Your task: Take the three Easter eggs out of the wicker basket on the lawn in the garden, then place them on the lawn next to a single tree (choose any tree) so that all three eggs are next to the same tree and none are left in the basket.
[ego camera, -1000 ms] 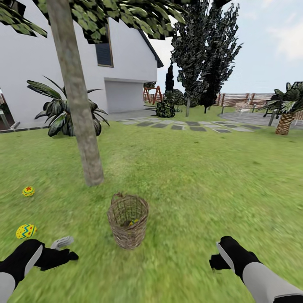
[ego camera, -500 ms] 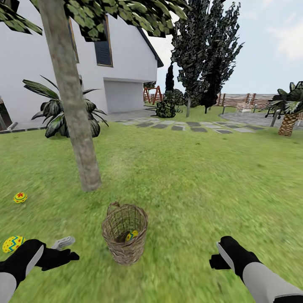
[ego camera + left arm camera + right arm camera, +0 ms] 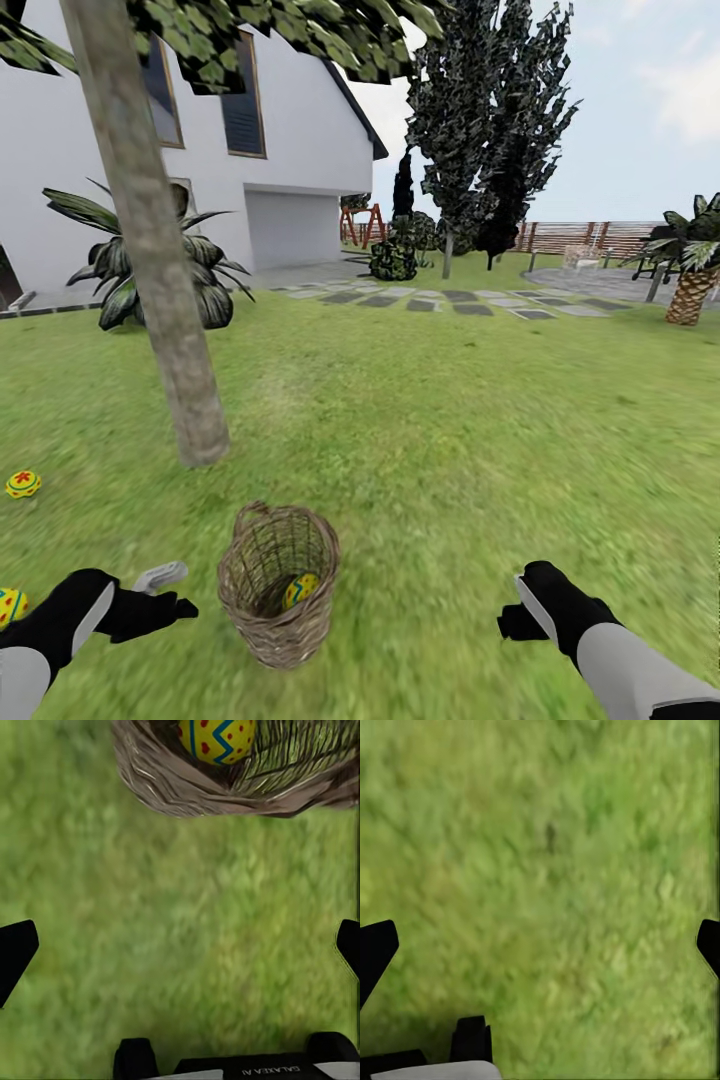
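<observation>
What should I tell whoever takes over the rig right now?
Left gripper and right gripper: both open, empty, over the lawn.
Basket stands upright in front of the tree, one egg inside.
Two eggs lie on the grass left of the trunk.
Done: two out. Left: take the last egg and set it by the same tree.

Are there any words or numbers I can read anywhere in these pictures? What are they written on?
"GALAXEA AI" – printed on the black part of the left gripper, seen upside down in the left wrist view; small and blurry, so this reading is a best guess.
The Easter egg in the wicker basket has zigzags and dots, not letters.
No text readable on the house or anything else.
</observation>
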